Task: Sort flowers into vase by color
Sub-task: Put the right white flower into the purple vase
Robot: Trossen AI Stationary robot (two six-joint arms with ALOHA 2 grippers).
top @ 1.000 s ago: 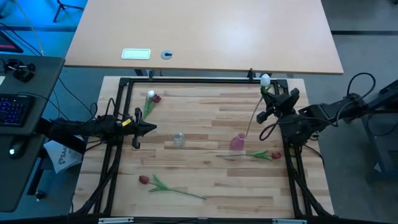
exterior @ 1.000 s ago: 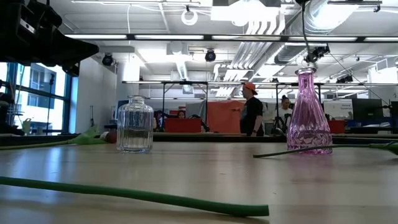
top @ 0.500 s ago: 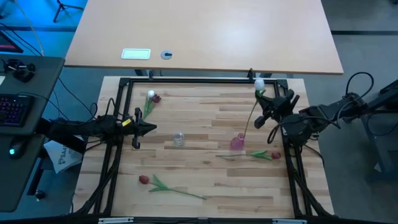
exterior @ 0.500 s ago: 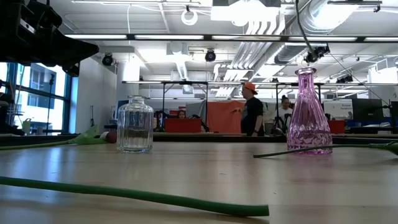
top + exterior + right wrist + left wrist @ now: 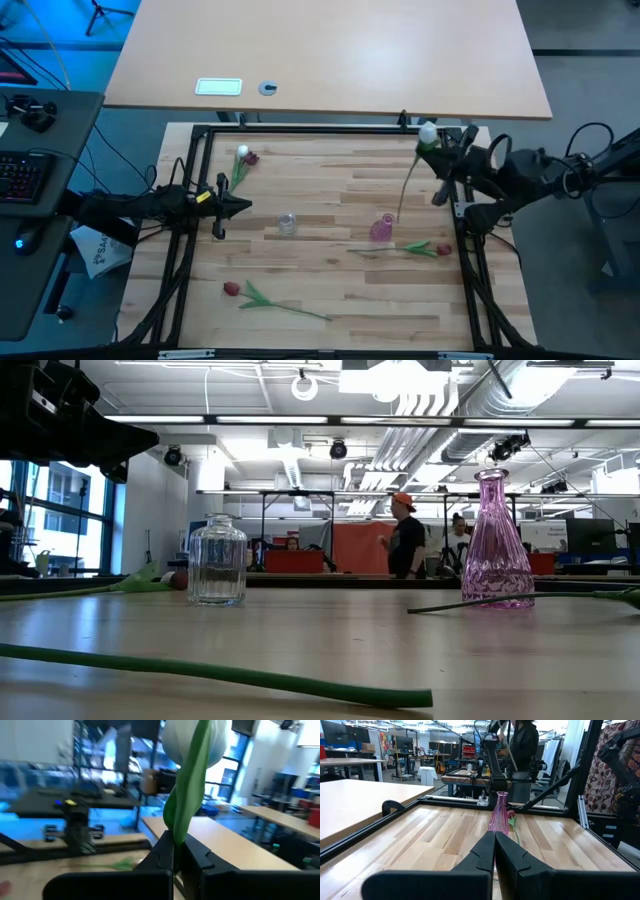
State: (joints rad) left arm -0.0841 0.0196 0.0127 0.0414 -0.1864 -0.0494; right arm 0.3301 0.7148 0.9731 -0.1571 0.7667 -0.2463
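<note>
Fingers of the right gripper are pinched together on the stem of a white tulip, just below its head, at the far right corner of the table. The stem hangs down and left toward the pink vase, its lower end well above the vase mouth, clear of the neck.

Across the table, the left gripper waits at the left edge with its fingers pressed shut on nothing, pointing toward the clear jar that stands left of centre.

By my reading, the sorting has barely begun: both vessels look empty in the low view. A red tulip lies just near of the pink vase, another red tulip lies near-left, and a white and dark red pair rests at the far left. Those flowers remain to be placed, plus the one in hand.
</note>
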